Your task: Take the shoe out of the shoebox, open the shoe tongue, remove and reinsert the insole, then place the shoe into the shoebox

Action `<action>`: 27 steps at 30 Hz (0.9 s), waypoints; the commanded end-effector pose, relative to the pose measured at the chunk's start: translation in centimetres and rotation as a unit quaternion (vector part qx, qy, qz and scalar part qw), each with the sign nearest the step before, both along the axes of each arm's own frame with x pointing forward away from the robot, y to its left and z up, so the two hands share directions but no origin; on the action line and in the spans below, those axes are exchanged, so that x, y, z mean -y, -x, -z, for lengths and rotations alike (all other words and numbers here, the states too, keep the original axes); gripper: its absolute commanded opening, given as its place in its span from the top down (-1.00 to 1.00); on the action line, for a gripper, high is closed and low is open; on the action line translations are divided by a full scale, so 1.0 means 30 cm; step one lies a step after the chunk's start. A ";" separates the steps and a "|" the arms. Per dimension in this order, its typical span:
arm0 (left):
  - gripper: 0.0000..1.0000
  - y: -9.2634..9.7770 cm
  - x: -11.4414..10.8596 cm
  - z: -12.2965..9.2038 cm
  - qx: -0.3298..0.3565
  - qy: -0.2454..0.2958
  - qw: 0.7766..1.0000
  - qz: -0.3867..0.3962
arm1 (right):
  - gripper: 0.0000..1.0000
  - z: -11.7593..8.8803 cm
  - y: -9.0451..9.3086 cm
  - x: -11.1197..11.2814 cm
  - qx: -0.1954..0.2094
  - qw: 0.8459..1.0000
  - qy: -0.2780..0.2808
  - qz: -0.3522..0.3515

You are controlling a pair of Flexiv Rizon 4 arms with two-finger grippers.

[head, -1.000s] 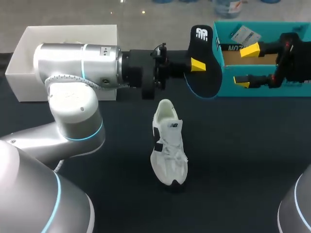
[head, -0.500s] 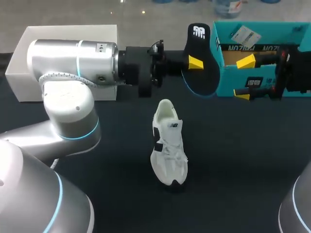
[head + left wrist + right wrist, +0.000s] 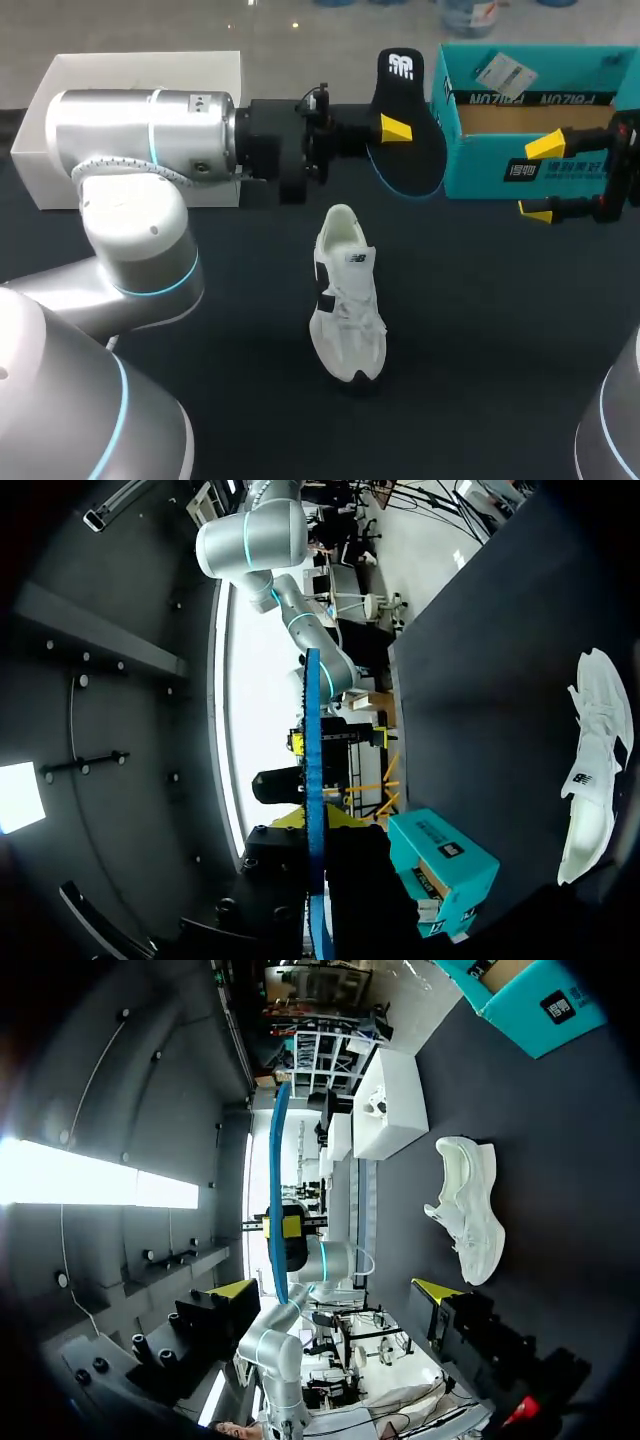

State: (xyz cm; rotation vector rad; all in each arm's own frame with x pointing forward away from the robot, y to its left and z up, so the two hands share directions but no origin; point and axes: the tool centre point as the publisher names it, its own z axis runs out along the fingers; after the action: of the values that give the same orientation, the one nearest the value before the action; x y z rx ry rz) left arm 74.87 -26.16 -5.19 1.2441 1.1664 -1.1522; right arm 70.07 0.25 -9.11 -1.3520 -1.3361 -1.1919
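My left gripper [image 3: 397, 129] is shut on a black insole [image 3: 408, 150] with a blue rim, held upright above the table's back middle, beside the teal shoebox [image 3: 520, 172]. In the left wrist view the insole [image 3: 312, 780] shows edge-on between my left gripper's [image 3: 312, 825] fingers. The white shoe [image 3: 347, 295] lies on the dark table below the insole, toe toward the front. My right gripper [image 3: 540, 178] stands open and holds nothing in front of the shoebox, to the right of the insole. In the right wrist view the insole [image 3: 278, 1190] and shoe [image 3: 470, 1210] lie ahead of my right gripper [image 3: 335, 1290].
A white box [image 3: 140, 90] sits at the back left, behind my left arm. The teal shoebox [image 3: 530, 1000] is open at the back right with a tag inside. Bare dark table [image 3: 480, 330] surrounds the shoe.
My right gripper has drawn back to the right and slightly forward, away from the insole. My left arm has shifted a little left with the insole still held.
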 end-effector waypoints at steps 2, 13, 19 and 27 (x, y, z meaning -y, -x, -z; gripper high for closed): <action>1.00 0.015 -0.004 0.005 0.001 0.004 1.000 -0.008 | -1.00 -0.054 -0.002 0.025 0.024 1.000 0.009 -0.001; 1.00 0.014 -0.006 0.007 0.007 -0.002 1.000 -0.019 | -1.00 -0.058 -0.005 0.023 0.026 1.000 0.011 0.002; 1.00 0.002 -0.035 -0.031 -0.193 -0.057 0.977 -0.075 | -1.00 -0.058 -0.005 0.023 0.026 1.000 0.011 0.002; 1.00 0.038 -0.085 -0.068 -0.520 -0.169 0.831 -0.107 | -1.00 -0.058 -0.005 0.023 0.026 1.000 0.011 0.002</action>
State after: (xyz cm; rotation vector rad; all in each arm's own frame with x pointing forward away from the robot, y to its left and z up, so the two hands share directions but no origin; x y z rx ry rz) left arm 74.57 -24.61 -3.99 1.0591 1.4507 -1.2631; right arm 70.33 -0.48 -7.36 -1.3421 -1.3874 -1.2272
